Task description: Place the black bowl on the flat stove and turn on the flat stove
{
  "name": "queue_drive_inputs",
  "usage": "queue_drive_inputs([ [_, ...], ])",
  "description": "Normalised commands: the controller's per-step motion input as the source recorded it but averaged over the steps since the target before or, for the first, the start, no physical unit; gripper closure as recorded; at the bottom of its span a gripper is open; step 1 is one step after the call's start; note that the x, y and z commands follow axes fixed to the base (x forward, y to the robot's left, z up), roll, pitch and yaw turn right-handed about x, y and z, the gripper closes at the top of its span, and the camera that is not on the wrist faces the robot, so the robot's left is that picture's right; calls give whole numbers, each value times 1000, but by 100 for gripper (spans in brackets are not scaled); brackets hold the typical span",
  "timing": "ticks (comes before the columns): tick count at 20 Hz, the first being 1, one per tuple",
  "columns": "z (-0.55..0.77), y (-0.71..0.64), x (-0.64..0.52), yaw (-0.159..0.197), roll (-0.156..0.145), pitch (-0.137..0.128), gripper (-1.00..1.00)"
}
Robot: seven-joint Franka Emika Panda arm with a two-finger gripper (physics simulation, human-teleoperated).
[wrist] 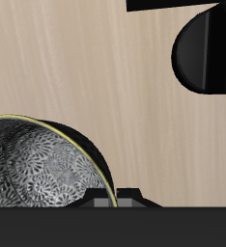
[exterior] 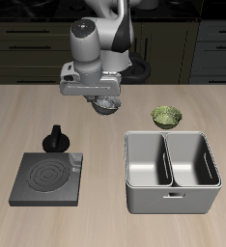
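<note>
Two views covered the moment. In the exterior view, the gripper (exterior: 102, 97) hung above the wooden table (exterior: 18, 116) in the upper middle of the frame, with the black bowl (exterior: 107, 104) held at its fingertips, tilted and lifted clear of the tabletop. The fingers appeared closed on the bowl's rim. The flat stove (exterior: 49, 177) lay in the lower left of the frame, its concentric burner rings grey, and nothing rested on it. The black control knob (exterior: 55, 139) stood just behind the stove's far edge. To the right of the held bowl and a little lower in the frame sat the olive-green bowl (exterior: 166, 117) on the table, and below it the grey two-compartment metal basin (exterior: 171, 172) filled the lower right of the frame.

In the wrist view, the black bowl (wrist: 38, 169) showed close up, its speckled silver-grey inside ringed by a thin yellowish rim, pressed against the dark gripper body. Light wood table (wrist: 96, 77) spread behind it. A dark rounded object (wrist: 210, 53) sat apart from the bowl; I could not tell what it was.
</note>
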Motion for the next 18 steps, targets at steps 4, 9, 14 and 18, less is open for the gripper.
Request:
queue_drive_inputs([
  [4,582,-113,-79,34,-49,-96,100],
  [9,419,-32,-118,18,-1,-59,100],
  [14,462,-37,-142,-1,3,-71,100],
  [18,283,-84,-119,-8,8,-63,100],
])
